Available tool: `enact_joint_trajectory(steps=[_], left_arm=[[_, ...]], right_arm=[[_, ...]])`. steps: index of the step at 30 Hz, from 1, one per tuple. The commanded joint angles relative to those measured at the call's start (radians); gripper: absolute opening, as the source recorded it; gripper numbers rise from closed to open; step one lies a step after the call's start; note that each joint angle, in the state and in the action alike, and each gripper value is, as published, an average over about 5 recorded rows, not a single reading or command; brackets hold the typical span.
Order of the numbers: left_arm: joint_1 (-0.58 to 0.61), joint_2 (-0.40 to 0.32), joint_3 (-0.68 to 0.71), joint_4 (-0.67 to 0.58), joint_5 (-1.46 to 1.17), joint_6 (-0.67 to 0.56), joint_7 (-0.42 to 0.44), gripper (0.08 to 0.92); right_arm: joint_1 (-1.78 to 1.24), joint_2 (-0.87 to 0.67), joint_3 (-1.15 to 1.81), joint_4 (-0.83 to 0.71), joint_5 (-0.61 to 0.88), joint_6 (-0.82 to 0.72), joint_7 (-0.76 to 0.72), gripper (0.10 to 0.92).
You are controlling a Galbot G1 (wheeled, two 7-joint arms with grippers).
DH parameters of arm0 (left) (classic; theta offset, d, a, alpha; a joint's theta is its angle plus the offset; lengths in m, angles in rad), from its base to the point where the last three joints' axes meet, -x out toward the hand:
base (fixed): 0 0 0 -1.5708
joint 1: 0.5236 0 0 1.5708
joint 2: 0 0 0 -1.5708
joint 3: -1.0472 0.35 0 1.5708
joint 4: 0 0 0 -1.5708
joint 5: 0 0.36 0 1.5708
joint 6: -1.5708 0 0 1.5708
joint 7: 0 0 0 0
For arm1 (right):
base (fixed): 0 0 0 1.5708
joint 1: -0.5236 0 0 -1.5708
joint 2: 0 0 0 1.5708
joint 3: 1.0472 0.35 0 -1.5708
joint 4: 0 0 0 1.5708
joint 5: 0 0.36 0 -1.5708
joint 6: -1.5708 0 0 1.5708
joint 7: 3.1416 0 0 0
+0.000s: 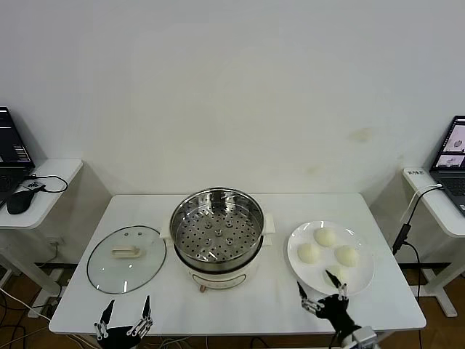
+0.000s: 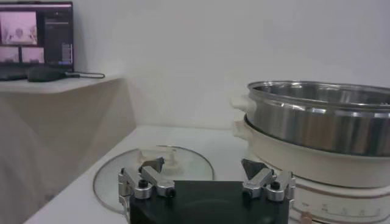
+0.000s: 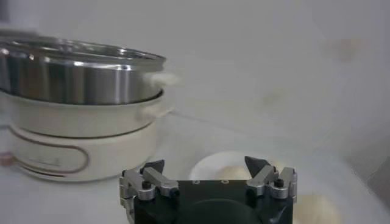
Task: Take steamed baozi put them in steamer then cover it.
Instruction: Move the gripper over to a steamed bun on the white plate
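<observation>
The steamer (image 1: 216, 233) stands uncovered at the table's middle, its perforated tray bare. The cover (image 1: 126, 258), a glass lid with a cream handle, lies flat to its left. Three baozi (image 1: 325, 236) (image 1: 309, 252) (image 1: 346, 255) sit on a white plate (image 1: 361, 237) to its right; a fourth (image 1: 337, 272) is partly hidden behind my right gripper. My right gripper (image 1: 317, 285) is open and empty over the plate's near edge, facing a baozi (image 3: 231, 172). My left gripper (image 1: 128, 305) is open and empty at the front edge, just short of the cover (image 2: 116, 176).
Side desks with laptops stand at far left (image 1: 14, 156) and far right (image 1: 450, 156); a mouse (image 1: 19, 201) lies on the left one. The steamer's wall (image 2: 323, 125) rises close beside the left gripper and shows in the right wrist view (image 3: 79, 79).
</observation>
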Motion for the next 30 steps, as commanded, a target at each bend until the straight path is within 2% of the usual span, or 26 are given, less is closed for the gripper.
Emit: enact_joint_trajectory(steps=[1, 7, 15, 23, 30], left_arm=[[-0.011, 0.000, -0.009, -0.011, 0.080, 0.038, -0.022, 0.823], [-0.006, 0.002, -0.017, -0.016, 0.106, 0.056, -0.019, 0.823], [-0.008, 0.000, -0.022, -0.018, 0.109, 0.070, -0.015, 0.823], [-0.009, 0.001, -0.038, -0.024, 0.107, 0.084, -0.012, 0.823], [-0.008, 0.001, -0.039, -0.027, 0.107, 0.085, -0.012, 0.823]], right_arm=[[0.218, -0.217, 0.071, -0.102, -0.275, -0.046, -0.106, 0.823], [0.416, -0.401, -0.019, -0.230, -0.372, -0.090, -0.315, 0.823], [0.864, -0.594, -0.443, -0.431, -0.365, -0.090, -0.572, 0.823], [1.329, -0.594, -0.985, -0.619, -0.240, -0.060, -0.798, 0.823], [1.456, -0.532, -1.199, -0.704, -0.207, -0.070, -0.866, 0.823]])
